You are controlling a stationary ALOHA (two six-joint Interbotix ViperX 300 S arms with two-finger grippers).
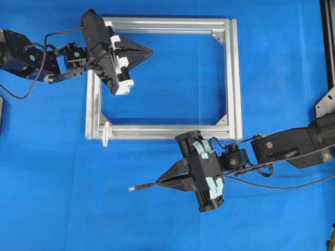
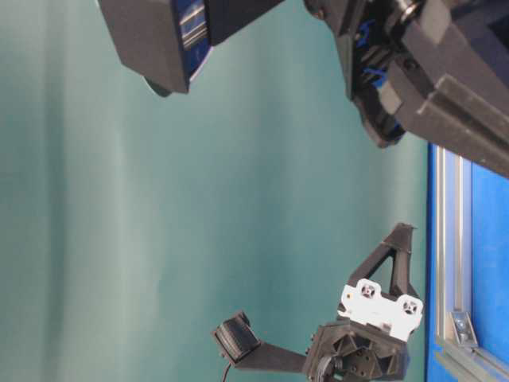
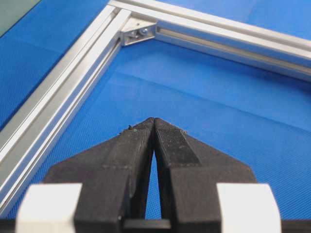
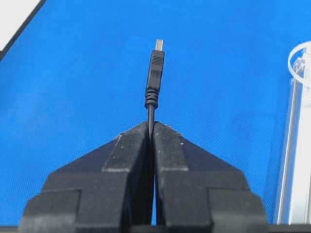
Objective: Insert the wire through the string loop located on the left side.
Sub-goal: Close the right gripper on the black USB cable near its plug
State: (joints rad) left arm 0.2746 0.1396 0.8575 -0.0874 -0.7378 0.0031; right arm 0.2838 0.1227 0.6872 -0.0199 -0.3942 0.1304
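Observation:
My right gripper [image 1: 158,183] is shut on the wire [image 1: 142,186], below the silver frame's near rail. The short black plug end with its metal tip [image 4: 155,73] sticks out past the shut fingertips [image 4: 146,127] and points left over the blue cloth. The string loop [image 1: 106,134], small and whitish, stands at the frame's lower left corner, up and to the left of the plug tip and apart from it. In the right wrist view the string loop [image 4: 301,60] sits at the right edge. My left gripper [image 1: 152,52] is shut on nothing, hovering inside the frame's upper left part.
The silver rectangular frame [image 1: 233,78] lies flat on the blue cloth, with corner brackets [image 3: 138,33] inside. Its rail [image 4: 291,160] runs beside my right gripper. A black cable [image 1: 293,186] trails off to the right. A dark fixture [image 1: 328,42] stands at the right edge.

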